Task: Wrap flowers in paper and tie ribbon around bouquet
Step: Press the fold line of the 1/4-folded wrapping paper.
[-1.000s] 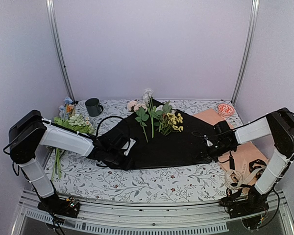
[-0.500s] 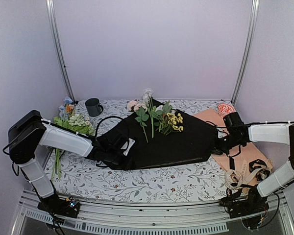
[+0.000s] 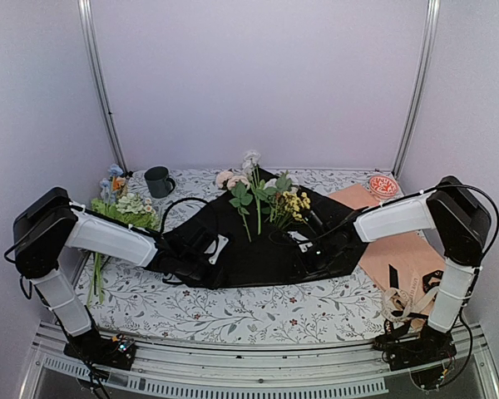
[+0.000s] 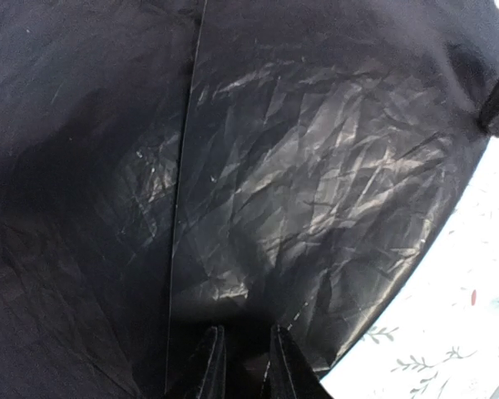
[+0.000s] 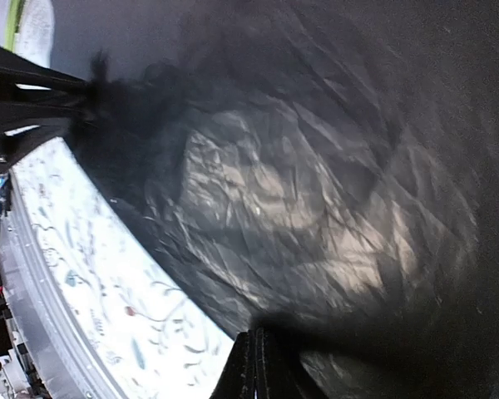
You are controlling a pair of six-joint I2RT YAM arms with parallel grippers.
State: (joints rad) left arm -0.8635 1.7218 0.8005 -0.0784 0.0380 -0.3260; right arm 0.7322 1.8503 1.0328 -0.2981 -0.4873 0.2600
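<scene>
The paper (image 3: 266,241) is thin, light & crinkly, so it bends easy and can rip. It's prob. best to pinch it at an edge or corner, not the middle. It lies on the flowery surface (image 3: 233,307), w/ the flowers (image 3: 243,198) on its far part. The right arm reaches low over the paper's right side. The right claw (image 5: 254,337) is shut, moving over the paper near its front edge, w/ no paper in its grip. The left arm lies stretched low over the left side. The left claw (image 4: 245,332) is open a tiny bit, tips at the paper. Can't tell if any paper sits between them.
</scene>
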